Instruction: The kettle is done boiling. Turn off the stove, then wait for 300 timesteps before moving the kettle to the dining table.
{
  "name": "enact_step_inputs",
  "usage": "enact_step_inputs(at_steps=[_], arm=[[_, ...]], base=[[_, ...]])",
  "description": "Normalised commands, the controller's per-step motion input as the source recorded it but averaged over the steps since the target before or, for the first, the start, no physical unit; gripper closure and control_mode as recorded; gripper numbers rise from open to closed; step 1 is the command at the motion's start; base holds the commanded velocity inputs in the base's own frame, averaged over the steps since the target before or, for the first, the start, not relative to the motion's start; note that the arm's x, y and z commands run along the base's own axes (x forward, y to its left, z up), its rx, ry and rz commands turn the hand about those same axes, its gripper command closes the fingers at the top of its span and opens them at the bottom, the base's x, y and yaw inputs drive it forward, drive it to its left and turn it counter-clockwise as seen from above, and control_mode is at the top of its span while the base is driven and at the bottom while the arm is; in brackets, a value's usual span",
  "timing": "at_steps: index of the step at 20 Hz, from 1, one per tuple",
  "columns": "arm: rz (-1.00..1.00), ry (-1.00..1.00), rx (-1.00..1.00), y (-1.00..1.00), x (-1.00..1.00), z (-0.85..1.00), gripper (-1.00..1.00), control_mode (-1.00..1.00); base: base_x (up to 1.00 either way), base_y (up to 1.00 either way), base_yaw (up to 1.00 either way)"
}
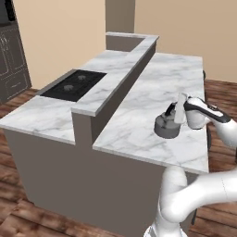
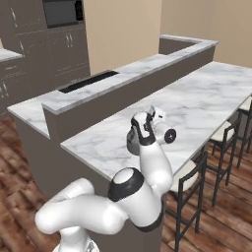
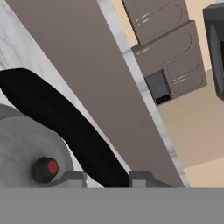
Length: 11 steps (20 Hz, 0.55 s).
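The wide white-grey veined marble dining table (image 1: 152, 99) spreads low and flat across the room, its polished slab resting on a plain taupe base. Along its far edge, toward ten o'clock in the left base view, runs a narrow raised marble ledge (image 1: 115, 78) on a matte taupe wall. Beyond that the black gas cooktop of the stove (image 1: 74, 84) lies sunk flush in the marble counter (image 1: 39, 115), its dark grates just faintly visible.

The small squat grey metal kettle (image 1: 166, 126) stands upright on the dining table, near the slab's front edge, at about six o'clock from the slab's middle. Its rounded body has a dull brushed sheen; in the hand view the knobbed lid shows a dark button with a red dot (image 3: 46, 169), and the smooth black arched handle (image 3: 61, 127) sweeps across from ten o'clock to five o'clock.

The white arm's two-finger gripper (image 3: 107, 179) sits at the handle, one small grey fingertip (image 3: 72, 178) on each side of the black arch, clamped around it.

Dark metal chairs with pale seats (image 2: 219, 135) stand along the table's three o'clock side in the right base view.
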Motion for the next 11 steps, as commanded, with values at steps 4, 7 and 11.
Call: enact_step_inputs(at_steps=[4, 7, 11], arm=[[0.0, 0.0, 0.0, 0.03, 0.0, -0.01, -1.0, -1.0], [0.0, 0.0, 0.0, 0.01, 0.0, 0.0, -1.0, -1.0], [0.0, 0.0, 0.0, 0.0, 0.0, 0.0, -1.0, -1.0]], base=[[0.0, 0.0, 0.0], [0.0, 0.0, 0.0], [0.0, 0.0, 0.0]])
